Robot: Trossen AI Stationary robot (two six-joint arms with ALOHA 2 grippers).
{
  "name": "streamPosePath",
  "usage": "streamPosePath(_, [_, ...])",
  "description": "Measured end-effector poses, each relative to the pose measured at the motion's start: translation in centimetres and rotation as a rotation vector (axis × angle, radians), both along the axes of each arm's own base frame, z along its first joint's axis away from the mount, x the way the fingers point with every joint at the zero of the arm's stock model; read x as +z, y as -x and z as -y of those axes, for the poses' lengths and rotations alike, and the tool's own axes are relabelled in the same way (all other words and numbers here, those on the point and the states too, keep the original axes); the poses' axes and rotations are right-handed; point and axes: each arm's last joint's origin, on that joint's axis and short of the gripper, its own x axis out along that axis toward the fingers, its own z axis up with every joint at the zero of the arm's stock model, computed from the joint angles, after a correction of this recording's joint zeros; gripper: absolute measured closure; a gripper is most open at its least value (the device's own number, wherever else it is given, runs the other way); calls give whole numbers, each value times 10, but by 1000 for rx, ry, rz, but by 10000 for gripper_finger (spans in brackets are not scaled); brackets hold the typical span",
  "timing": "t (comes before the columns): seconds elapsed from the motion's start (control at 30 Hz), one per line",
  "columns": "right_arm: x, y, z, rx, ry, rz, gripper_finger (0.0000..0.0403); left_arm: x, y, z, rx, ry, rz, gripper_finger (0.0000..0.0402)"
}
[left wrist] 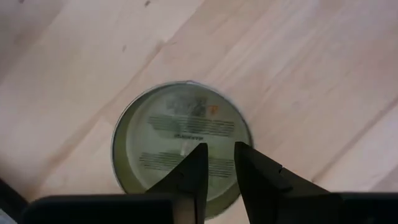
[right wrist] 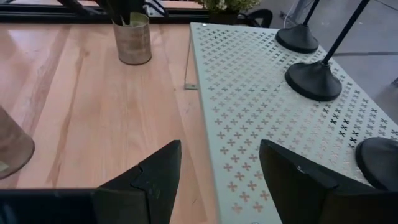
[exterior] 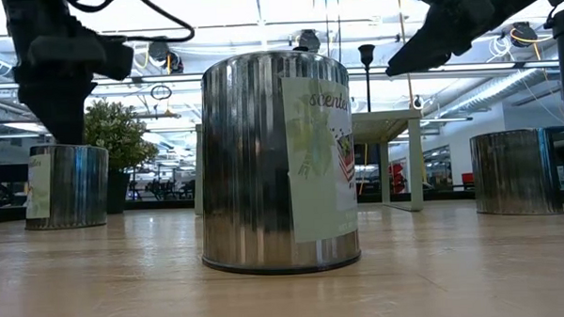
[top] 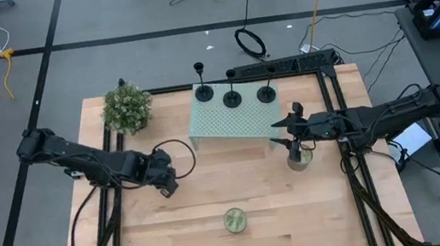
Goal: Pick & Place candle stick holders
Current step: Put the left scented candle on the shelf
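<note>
Closest to the low camera stands a silver metal jar [exterior: 277, 161] with a paper label, on the wooden table [top: 191, 222]; it is no part of the task. On the far side of the table, a pale green perforated stand [top: 228, 120] carries the three candle stick holders [top: 233, 98] in a row along its back edge, all upright, each with a black disc base and a thin stem. I judge that they are light and stiff, with a matte surface that should not slip much, but the narrow stem makes them easy to tip. The best place to take hold seems the stem, just under the knob or low near the base, with the fingers closing from the sides. The right tool [top: 295, 123] hovers beside the stand's front right corner, above another jar [top: 300, 161], and its fingers are spread wide with nothing between them; the holders are near, behind it across the stand, and none is touched yet. The left tool [top: 166, 185] waits over a third jar [left wrist: 181, 144] on the left part of the table, well apart from the holders, its fingers almost closed and holding nothing.
</note>
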Motion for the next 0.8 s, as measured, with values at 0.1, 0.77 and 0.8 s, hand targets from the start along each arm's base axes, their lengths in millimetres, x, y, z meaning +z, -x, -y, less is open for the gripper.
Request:
streamPosePath(0.1, [0, 0, 0, 0, 0, 0, 193, 6, -3, 1, -22, 2, 17, 316])
streamPosePath(0.77, [0, 0, 0, -16, -33, 7, 193, -4, -22, 6, -52, -33, -21, 316])
streamPosePath(0.8, [-1, 0, 0, -16, -33, 9, 193, -8, -22, 6, -53, -37, -36, 316])
